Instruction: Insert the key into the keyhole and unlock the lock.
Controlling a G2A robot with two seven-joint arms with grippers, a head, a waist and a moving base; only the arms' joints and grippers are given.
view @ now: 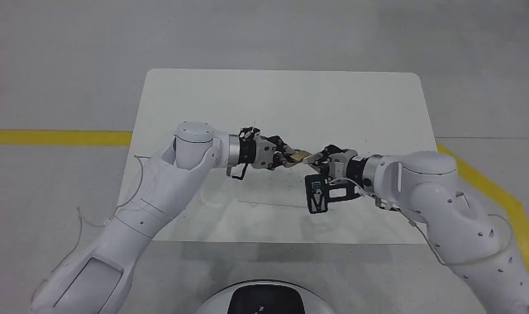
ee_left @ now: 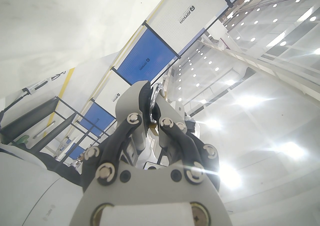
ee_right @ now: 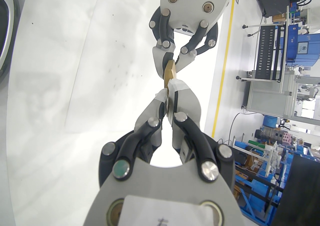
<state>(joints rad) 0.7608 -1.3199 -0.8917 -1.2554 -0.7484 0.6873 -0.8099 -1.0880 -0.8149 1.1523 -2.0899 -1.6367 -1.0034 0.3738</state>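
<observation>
Fingers (ee_right: 157, 59) clamped on lock (ee_right: 170, 72), key (ee_right: 168, 107)

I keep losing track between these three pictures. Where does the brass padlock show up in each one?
Top view: padlock over the table's middle, between left gripper and right gripper.
Left wrist view: brass body deep between the fingers, silver shackle poking past them.
Right wrist view: in the far gripper, right against the near one's taped tips.
Shared landmark: the left gripper clamping it.
</observation>
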